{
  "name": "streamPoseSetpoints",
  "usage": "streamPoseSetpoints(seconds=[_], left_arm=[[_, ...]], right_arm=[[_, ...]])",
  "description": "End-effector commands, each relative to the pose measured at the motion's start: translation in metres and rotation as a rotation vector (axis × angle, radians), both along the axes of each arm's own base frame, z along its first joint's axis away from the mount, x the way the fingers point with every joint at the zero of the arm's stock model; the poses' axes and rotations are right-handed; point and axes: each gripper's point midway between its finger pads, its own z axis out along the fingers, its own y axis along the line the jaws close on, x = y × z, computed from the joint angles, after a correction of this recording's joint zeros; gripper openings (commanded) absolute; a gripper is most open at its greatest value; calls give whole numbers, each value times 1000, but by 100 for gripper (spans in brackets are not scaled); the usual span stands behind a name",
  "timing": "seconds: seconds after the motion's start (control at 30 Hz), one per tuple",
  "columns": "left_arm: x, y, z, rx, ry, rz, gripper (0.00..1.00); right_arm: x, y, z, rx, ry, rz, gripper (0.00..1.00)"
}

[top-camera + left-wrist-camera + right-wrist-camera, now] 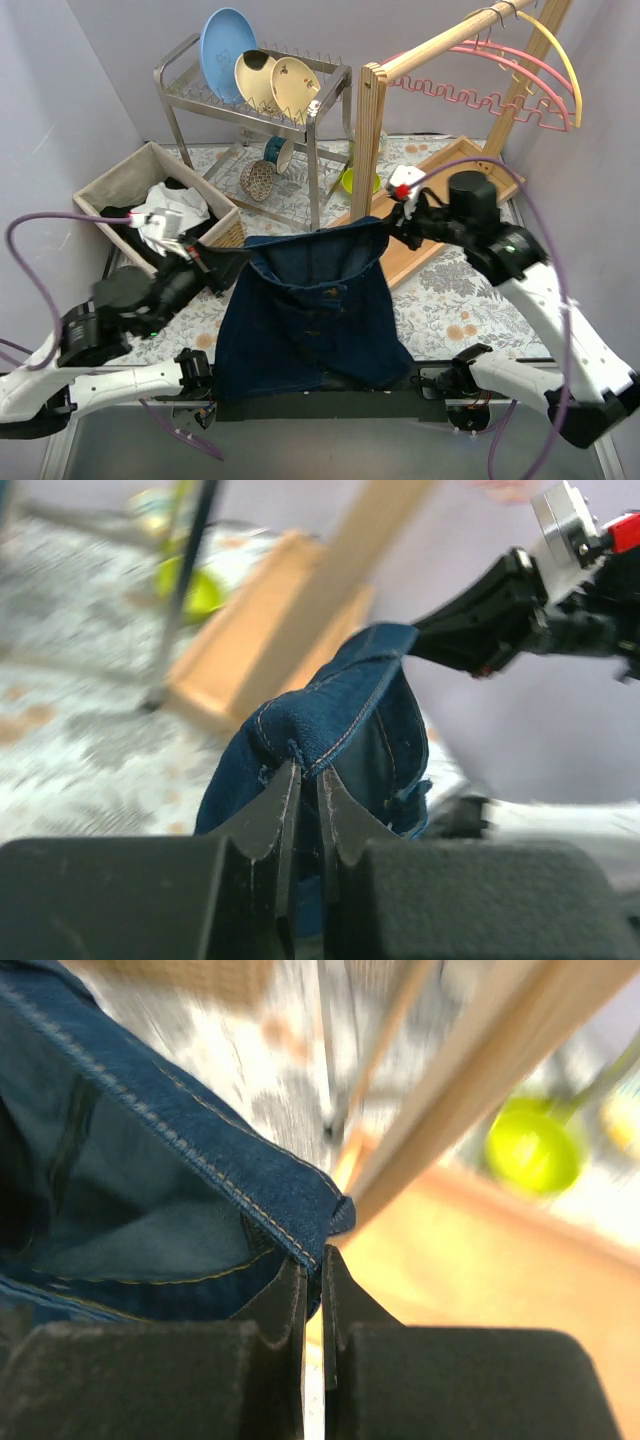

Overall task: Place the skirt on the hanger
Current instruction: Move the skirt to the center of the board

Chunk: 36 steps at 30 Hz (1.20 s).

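Observation:
A dark blue denim skirt (pixel 310 320) hangs spread between my two grippers above the table's near edge. My left gripper (pixel 228 262) is shut on the left corner of its waistband, and the left wrist view shows the tips (pixel 308 772) pinching a fold of the skirt (pixel 350 710). My right gripper (pixel 393 222) is shut on the right corner, with the denim edge (pixel 200 1150) pinched between its tips (pixel 313 1260). A pink hanger (pixel 500 65) and a yellow hanger (pixel 565 60) hang on the wooden rack's rail (pixel 450 40) at the far right, well above and beyond the skirt.
The rack's wooden post (pixel 370 140) stands just behind the skirt's right corner, on a wooden base (pixel 440 210). A metal dish rack (pixel 250 95) with plates is at the back. A basket of clothes (pixel 110 190) sits at the left. A green bowl (pixel 355 182) lies near the post.

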Motion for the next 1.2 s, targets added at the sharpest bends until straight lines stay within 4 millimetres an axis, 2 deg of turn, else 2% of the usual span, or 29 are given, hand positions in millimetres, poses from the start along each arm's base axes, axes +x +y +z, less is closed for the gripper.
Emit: streamPoseSetpoints(seconds=[0.0, 0.03, 0.07, 0.13, 0.17, 0.27, 0.37, 0.53, 0.73, 1.0, 1.1, 1.17], left_arm=[[46, 22, -68, 124, 119, 382, 0], [51, 20, -92, 170, 136, 413, 0], [53, 21, -102, 189, 137, 437, 0], [58, 33, -120, 218, 146, 522, 0], [59, 35, -135, 241, 155, 541, 0], [57, 46, -161, 251, 182, 582, 0], [52, 44, -177, 230, 209, 549, 0], [46, 42, -182, 211, 246, 511, 0], [37, 45, -181, 187, 288, 480, 0], [15, 28, -184, 147, 405, 330, 0], [6, 18, -187, 163, 457, 278, 0], [-6, 7, -194, 188, 537, 222, 0]], right_arm=[[49, -5, -35, 13, -37, -175, 1], [51, -5, -42, 4, -30, -178, 1], [53, -7, -54, -15, -14, -182, 1], [54, -9, -61, -27, -18, -177, 1], [54, -10, -65, -36, -13, -172, 1], [48, -12, -79, -62, 3, -137, 1], [46, -12, -91, -87, 25, -113, 1], [31, -5, -106, -119, 79, -8, 1], [26, -17, -114, -177, 58, -19, 1], [20, -34, -128, -257, 42, -24, 1], [10, -38, -135, -311, 36, 41, 1], [-2, -48, -149, -391, 35, 98, 1]])
